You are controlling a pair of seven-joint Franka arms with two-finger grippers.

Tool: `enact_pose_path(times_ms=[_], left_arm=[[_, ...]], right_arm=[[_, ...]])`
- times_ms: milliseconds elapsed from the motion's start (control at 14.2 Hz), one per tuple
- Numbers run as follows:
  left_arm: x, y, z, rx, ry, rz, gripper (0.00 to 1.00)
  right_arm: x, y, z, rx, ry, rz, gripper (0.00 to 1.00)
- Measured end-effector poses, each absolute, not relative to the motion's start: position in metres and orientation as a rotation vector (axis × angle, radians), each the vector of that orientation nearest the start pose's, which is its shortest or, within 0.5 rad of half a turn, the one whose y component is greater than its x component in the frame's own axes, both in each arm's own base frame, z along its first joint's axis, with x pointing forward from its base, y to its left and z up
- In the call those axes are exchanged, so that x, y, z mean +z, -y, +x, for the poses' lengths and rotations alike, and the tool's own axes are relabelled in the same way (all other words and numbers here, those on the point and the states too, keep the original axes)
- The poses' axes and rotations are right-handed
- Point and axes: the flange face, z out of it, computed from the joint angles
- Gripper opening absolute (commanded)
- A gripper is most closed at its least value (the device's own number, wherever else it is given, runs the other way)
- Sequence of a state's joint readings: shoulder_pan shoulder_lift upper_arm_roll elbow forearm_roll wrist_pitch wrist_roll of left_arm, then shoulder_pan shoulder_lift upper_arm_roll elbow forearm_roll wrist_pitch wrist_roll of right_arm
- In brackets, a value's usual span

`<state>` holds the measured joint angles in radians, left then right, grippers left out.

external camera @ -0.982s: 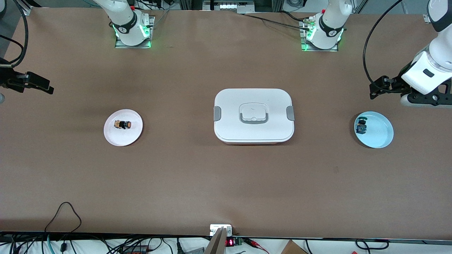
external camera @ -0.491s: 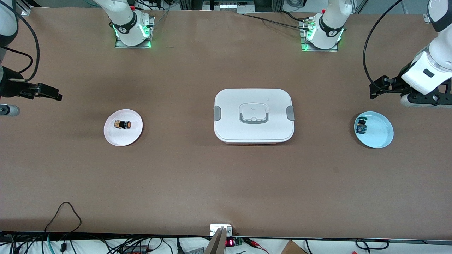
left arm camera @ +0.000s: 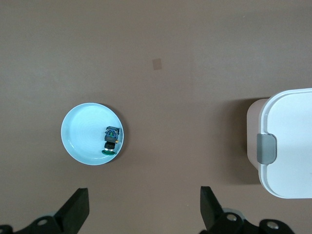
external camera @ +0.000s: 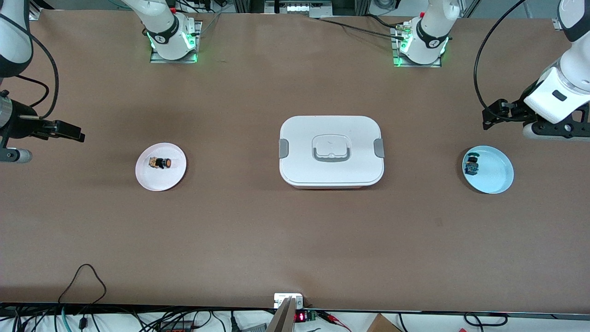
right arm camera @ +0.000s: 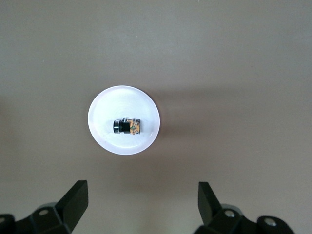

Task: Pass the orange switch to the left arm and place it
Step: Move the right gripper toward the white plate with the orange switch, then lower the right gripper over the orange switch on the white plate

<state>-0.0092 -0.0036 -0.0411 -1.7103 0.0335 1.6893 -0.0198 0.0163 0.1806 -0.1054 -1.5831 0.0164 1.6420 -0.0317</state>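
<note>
- The right hand [external camera: 69, 130] hangs in the air over the bare surface [external camera: 295, 240] at the right arm's end, its fingers [right arm camera: 73, 200] spread wide with nothing between them.
- Its wrist view looks straight down on the pale pink plate [right arm camera: 105, 134], which is well clear of the fingertips.
- The orange switch [external camera: 160, 163] lies on its side in the middle of that pink plate [external camera: 150, 177], the tan end block pointing toward the right arm's end and the orange cap toward the box [external camera: 331, 151].
- The left hand [external camera: 495, 112] waits over the surface at the left arm's end, fingers [left arm camera: 75, 209] also wide apart and empty.
- Near it sits a light blue plate [external camera: 495, 177] holding a small blue-and-green switch [external camera: 471, 166] close to the rim.
- The white box stands closed in the middle of the surface, between the two plates and well apart from each, grey clips on its short sides.
</note>
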Motion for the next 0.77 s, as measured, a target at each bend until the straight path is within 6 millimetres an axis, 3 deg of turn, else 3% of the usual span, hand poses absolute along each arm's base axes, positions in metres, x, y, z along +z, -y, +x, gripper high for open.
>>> enact_pose_path(times_ms=[281, 491, 772], left_arm=[[0.571, 0.025, 0.559, 0.025, -0.054, -3.107, 1.00], [0.570, 0.025, 0.559, 0.025, -0.054, -3.107, 1.00], [0.570, 0.025, 0.559, 0.026, -0.054, -3.107, 1.00]], right_arm=[[0.491, 0.038, 0.618, 0.193, -0.067, -3.136, 1.00], [0.447, 0.027, 0.628, 0.212, -0.043, -3.136, 1.00], [0.402, 0.019, 0.622, 0.195, -0.027, -3.136, 1.00]])
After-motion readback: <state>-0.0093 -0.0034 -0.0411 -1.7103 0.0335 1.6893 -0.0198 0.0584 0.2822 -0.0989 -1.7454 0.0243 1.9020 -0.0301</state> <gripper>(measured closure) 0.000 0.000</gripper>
